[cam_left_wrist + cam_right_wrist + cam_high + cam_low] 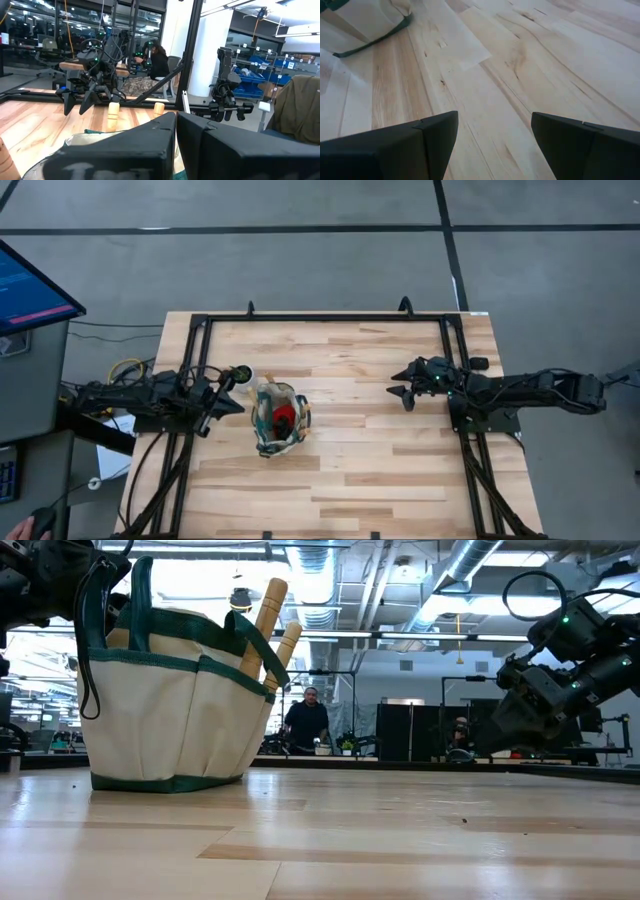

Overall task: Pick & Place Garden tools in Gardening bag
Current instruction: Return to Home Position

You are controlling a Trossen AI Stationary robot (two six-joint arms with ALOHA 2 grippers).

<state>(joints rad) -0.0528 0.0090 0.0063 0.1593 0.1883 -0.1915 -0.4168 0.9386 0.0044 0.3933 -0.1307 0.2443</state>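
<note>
The beige gardening bag (281, 420) with dark green trim stands upright on the table, left of centre. A red-and-black tool (285, 415) shows inside it from above. Two light wooden trowel handles (266, 618) stick up out of its top and lean toward the right. My left gripper (232, 398) is shut, just left of the bag; in the left wrist view its fingers (175, 145) hang over the bag's rim. My right gripper (400, 391) is open over bare table at the right, with nothing between its fingers (437, 142). A corner of the bag (365, 25) shows ahead of it.
A small round white pot (243, 373) with a dark top stands beside the bag's far left corner, close to my left gripper. A black frame (325, 317) runs around the table. A monitor (30, 290) stands beyond the left edge. People sit in the room behind (306, 720).
</note>
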